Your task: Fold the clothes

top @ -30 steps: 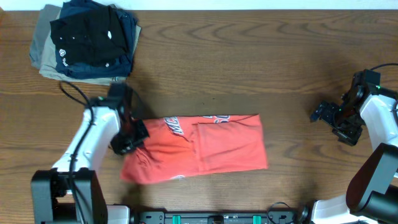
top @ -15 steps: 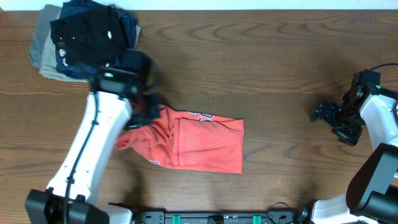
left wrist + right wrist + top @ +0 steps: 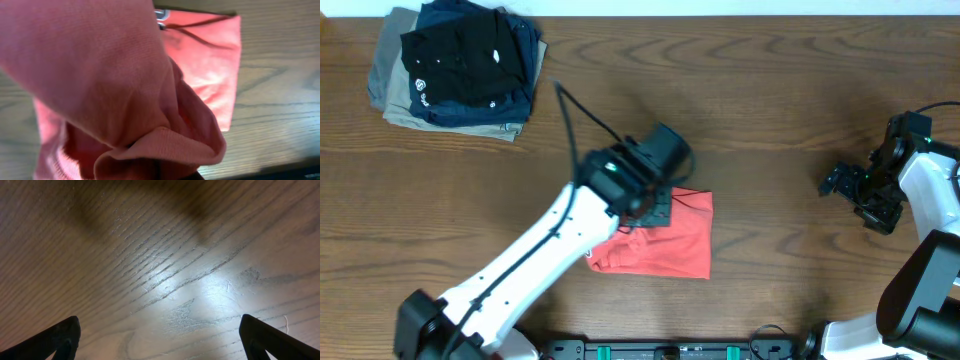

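Observation:
The coral-red T-shirt (image 3: 665, 245) lies folded near the table's front middle. My left gripper (image 3: 655, 205) is over its upper left part and is shut on a fold of the shirt cloth, which it holds lifted. In the left wrist view the gripped coral cloth (image 3: 125, 100) fills most of the frame and hides the fingers. The rest of the shirt lies flat on the wood beyond it. The navy lettering is almost wholly hidden. My right gripper (image 3: 840, 182) is open and empty at the table's right side, above bare wood (image 3: 160, 280).
A stack of folded black, navy and khaki garments (image 3: 455, 65) sits at the back left corner. The wooden table (image 3: 770, 90) stretches between the shirt and the right arm. A black cable loops off the left arm.
My left arm swung right, carrying the shirt's left part over onto the right part. The shirt now makes a narrower bundle. The right arm stayed still.

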You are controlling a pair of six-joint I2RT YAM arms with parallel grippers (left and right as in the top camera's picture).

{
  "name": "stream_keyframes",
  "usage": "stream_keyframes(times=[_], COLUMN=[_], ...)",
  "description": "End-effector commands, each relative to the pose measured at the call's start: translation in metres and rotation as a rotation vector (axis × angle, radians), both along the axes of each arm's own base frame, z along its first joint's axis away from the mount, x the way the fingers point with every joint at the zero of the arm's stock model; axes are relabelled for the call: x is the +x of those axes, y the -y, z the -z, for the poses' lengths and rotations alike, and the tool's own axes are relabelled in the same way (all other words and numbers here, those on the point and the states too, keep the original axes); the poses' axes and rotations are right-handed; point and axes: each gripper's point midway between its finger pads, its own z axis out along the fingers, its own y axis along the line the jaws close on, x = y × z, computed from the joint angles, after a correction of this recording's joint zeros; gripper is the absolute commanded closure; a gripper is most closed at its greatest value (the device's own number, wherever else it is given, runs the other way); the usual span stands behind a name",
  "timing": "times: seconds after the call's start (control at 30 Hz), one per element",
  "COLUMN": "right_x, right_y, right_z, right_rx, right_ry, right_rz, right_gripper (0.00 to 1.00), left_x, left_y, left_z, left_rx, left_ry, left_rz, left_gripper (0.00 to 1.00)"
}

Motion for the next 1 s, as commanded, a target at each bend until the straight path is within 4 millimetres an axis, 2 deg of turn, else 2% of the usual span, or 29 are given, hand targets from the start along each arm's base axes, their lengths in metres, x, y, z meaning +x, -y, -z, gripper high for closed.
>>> stream_keyframes(times=[0.0, 0.33, 0.57, 0.7, 0.73, 0.77, 0.8, 0.87, 0.97], right_x=[0.004, 0.004, 0.004, 0.004, 0.004, 0.004, 0.004, 0.004, 0.004], right_y=[0.002, 0.002, 0.002, 0.002, 0.002, 0.002, 0.002, 0.002, 0.002], right_z=[-0.003, -0.003, -0.003, -0.003, -0.003, -0.003, -0.003, -0.003, -0.003], right_rx=[-0.004, -0.004, -0.004, -0.004, -0.004, -0.004, -0.004, -0.004, -0.004], right_ry=[0.012, 0.012, 0.012, 0.012, 0.012, 0.012, 0.012, 0.012, 0.012], right_rz=[-0.004, -0.004, -0.004, -0.004, -0.004, -0.004, -0.004, -0.004, -0.004], right_gripper=[0.01, 0.01, 0.01, 0.01, 0.01, 0.01, 0.01, 0.01, 0.01], left_x=[-0.008, -0.008, 0.002, 0.0, -0.002, -0.004, -0.006, -0.011, -0.016], left_y=[0.015, 0.056, 0.072, 0.072, 0.072, 0.073, 0.073, 0.075, 0.077], left_z=[0.024, 0.078, 0.085, 0.085, 0.085, 0.085, 0.085, 0.085, 0.084], left_rx=[0.03, 0.028, -0.02, -0.023, -0.024, -0.028, -0.032, -0.045, -0.062], left_ry=[-0.039, -0.11, -0.086, -0.095, -0.102, -0.115, -0.126, -0.152, -0.175], left_rz=[-0.02, 0.013, 0.018, 0.02, 0.021, 0.024, 0.026, 0.032, 0.044], left_gripper=[0.94, 0.94, 0.94, 0.91, 0.86, 0.74, 0.66, 0.54, 0.51])
